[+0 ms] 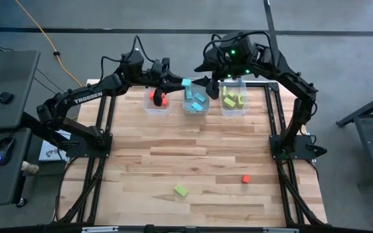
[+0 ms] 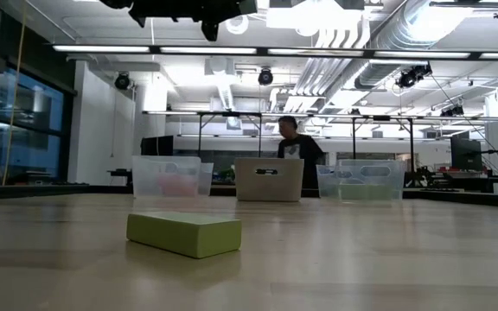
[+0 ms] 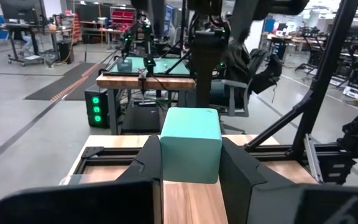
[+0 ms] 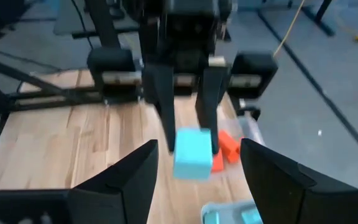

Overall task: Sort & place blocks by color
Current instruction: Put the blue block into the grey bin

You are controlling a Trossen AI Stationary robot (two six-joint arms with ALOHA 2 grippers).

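The light blue block (image 3: 190,144), pinched on two flat sides by the left hand (image 1: 173,83) above the bins at the far edge of the surface (image 1: 206,162), looks light and stiff, while the right hand (image 1: 207,82) nearby stands spread and empty.

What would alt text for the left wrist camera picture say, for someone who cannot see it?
A light blue block is pinched between the left hand's two dark fingers, above a wooden table. Behind it stretches a large workshop with benches and other equipment.
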